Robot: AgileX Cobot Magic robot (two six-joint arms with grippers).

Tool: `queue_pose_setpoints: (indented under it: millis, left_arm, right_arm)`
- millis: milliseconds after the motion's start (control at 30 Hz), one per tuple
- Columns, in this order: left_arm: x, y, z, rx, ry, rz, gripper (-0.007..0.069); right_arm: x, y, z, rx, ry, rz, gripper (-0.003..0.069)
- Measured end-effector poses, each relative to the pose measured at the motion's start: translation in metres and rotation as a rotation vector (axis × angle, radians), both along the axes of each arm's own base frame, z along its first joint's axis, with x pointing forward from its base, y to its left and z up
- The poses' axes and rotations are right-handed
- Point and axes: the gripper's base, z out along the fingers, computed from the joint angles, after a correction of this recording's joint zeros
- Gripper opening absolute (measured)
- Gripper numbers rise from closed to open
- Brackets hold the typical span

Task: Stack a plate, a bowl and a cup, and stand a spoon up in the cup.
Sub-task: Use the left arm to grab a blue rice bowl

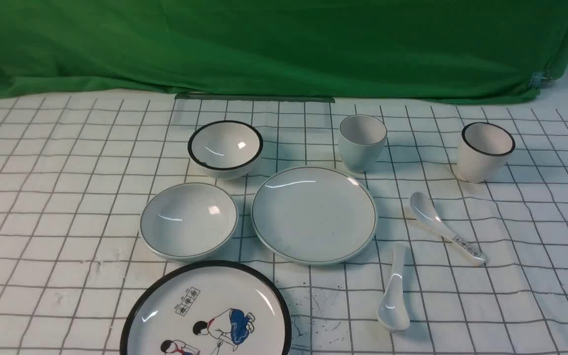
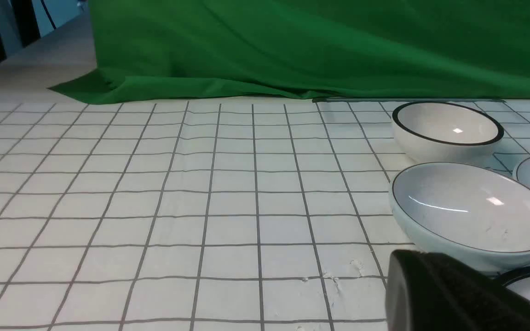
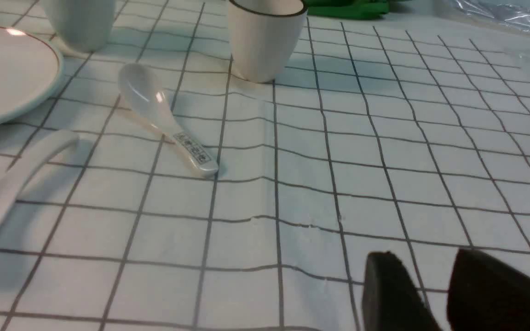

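Note:
The plate (image 1: pixel 313 214) lies at the middle of the cloth, with the bowl (image 1: pixel 189 220) to its left and the cup (image 1: pixel 362 142) upright behind its right side. The plain spoon (image 1: pixel 394 291) lies in front of the plate's right edge, bowl end toward me. Each stands alone and nothing is stacked. My left gripper (image 2: pixel 398 266) is shut and empty, well above the cloth just near of the bowl (image 2: pixel 472 207). My right gripper (image 3: pixel 423 262) is open with only cloth between its fingers, well to the right of the spoon (image 3: pixel 12 184). Only my left gripper's tip shows in the front view.
A black-rimmed bowl (image 1: pixel 225 148) stands behind the pale bowl. A black-rimmed cup (image 1: pixel 485 151) is at the back right, and a spoon with a printed handle (image 1: pixel 444 229) lies in front of it. The cartoon plate (image 1: pixel 205 315) sits at the near edge. Green cloth (image 1: pixel 284 49) hangs behind.

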Motion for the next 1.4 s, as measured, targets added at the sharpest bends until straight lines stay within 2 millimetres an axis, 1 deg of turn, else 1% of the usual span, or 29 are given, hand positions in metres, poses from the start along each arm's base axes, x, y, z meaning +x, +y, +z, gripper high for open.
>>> queue_pose_setpoints:
  millis: [400,467,533,667,733,800,867,900,933,967,1000,1067,1100,1133,1167,1200,1233,1300,1333,1367,1400]
  left_arm:
    - [0.0,0.0,0.0,0.007,0.0,0.001,0.002]
    - [0.0,0.0,0.002,-0.015,-0.019,0.001,0.002]
    - [0.001,-0.001,0.006,-0.094,-0.064,0.004,0.002]
    - [0.0,0.002,0.02,-0.45,-0.212,0.032,0.002]
    - [-0.001,0.006,0.028,-0.566,-0.309,0.057,0.002]
    - [-0.002,0.009,0.032,-0.612,-0.356,0.067,0.002]
    - [-0.005,0.015,0.042,-0.676,-0.491,0.091,0.002]
    - [-0.005,0.015,0.042,-0.683,-0.491,0.091,0.002]
    - [-0.01,0.02,0.051,-0.714,-0.619,0.106,0.002]
    - [-0.011,0.021,0.052,-0.721,-0.634,0.106,0.002]
    - [-0.018,0.025,0.064,-0.723,-0.771,0.11,0.002]
    - [-0.025,0.026,0.081,-0.729,-0.858,0.093,0.002]
    - [-0.033,0.026,0.102,-0.733,-0.92,0.066,0.002]
    - [-0.039,0.024,0.117,-0.734,-0.946,0.041,0.002]
    - [-0.048,0.021,0.14,-0.726,-0.943,-0.002,0.002]
    - [-0.05,0.021,0.145,-0.721,-0.957,-0.006,0.002]
    - [-0.058,0.015,0.172,-0.66,-0.912,-0.048,0.002]
    - [-0.06,0.006,0.208,-0.558,-0.793,-0.086,0.002]
    - [-0.059,0.004,0.214,-0.543,-0.759,-0.092,0.002]
    - [-0.058,0.001,0.23,-0.514,-0.695,-0.107,0.002]
    - [-0.037,-0.006,0.244,-0.474,-0.463,-0.121,0.002]
  right_arm:
    - [0.0,0.0,0.0,0.0,0.001,0.0,0.0238]
    - [0.0,0.0,0.0,0.0,0.001,0.0,0.0238]
    - [0.0,0.0,0.0,0.0,0.001,0.0,0.0238]
    - [0.0,0.0,0.0,0.0,0.001,0.0,0.0238]
    - [0.0,0.0,0.0,0.0,0.0,0.0,0.0238]
    - [0.0,0.0,0.0,0.0,-0.006,0.0,0.0238]
    - [0.001,0.0,0.002,-0.002,-0.028,0.0,0.0238]
    - [0.001,0.0,0.003,-0.002,-0.029,0.0,0.0238]
    - [0.001,0.0,0.003,-0.002,-0.035,0.0,0.0238]
    - [0.001,0.0,0.003,-0.002,-0.037,0.0,0.0238]
    - [0.002,0.0,0.006,0.013,-0.066,-0.005,0.0238]
    - [0.003,0.0,0.011,0.074,-0.127,-0.017,0.0238]
    - [0.004,0.0,0.017,0.167,-0.197,-0.031,0.0238]
    - [0.004,0.0,0.021,0.244,-0.248,-0.041,0.0238]
    - [0.004,0.0,0.029,0.394,-0.336,-0.055,0.0238]
    - [0.004,0.0,0.03,0.393,-0.347,-0.053,0.0238]
    - [0.004,0.0,0.036,0.538,-0.42,-0.056,0.0238]
    - [0.003,-0.001,0.043,0.687,-0.499,-0.048,0.0238]
    - [0.002,-0.001,0.044,0.716,-0.511,-0.046,0.0238]
    - [0.002,-0.001,0.046,0.737,-0.531,-0.041,0.0238]
    - [0.002,-0.001,0.048,0.756,-0.554,-0.034,0.0238]
